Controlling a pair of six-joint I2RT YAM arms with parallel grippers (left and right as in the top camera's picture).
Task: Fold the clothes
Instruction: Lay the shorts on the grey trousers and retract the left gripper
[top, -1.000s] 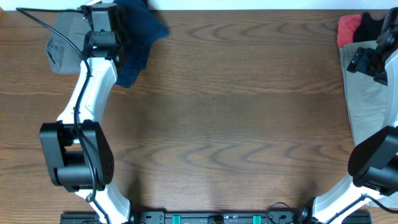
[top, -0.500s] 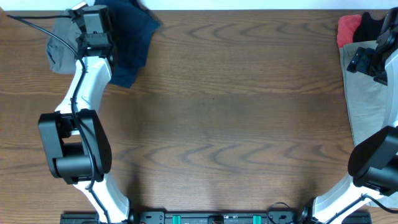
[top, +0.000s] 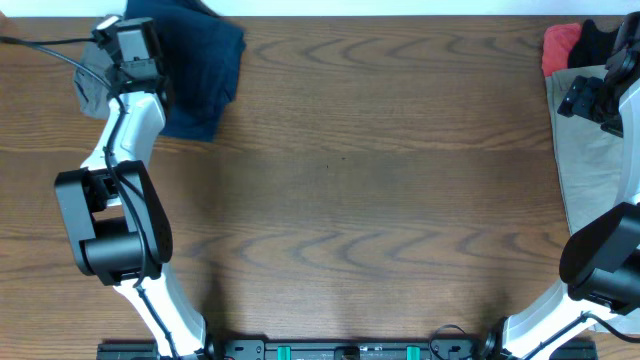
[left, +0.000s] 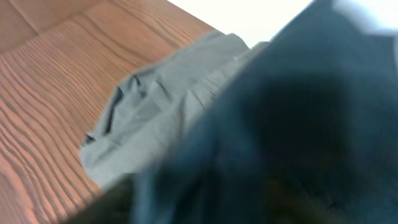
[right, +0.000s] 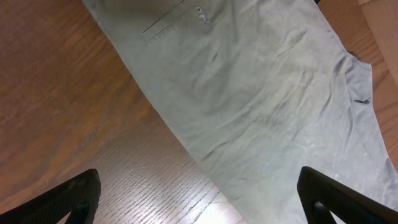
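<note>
Your wooden bench (top: 380, 180) carries navy shorts (top: 205, 70) and grey shorts (top: 88, 85) far left; khaki garment (top: 590, 170), red piece (top: 560, 45) and black piece (top: 598, 42) far right.

Overhead top-down, left wrist close on navy shorts (left: 298, 124), right on khaki garment (right: 249, 93)

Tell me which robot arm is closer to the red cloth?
Right. The right gripper is over the khaki garment, just beside the red cloth; the left gripper is across the table by the navy garment.
</note>
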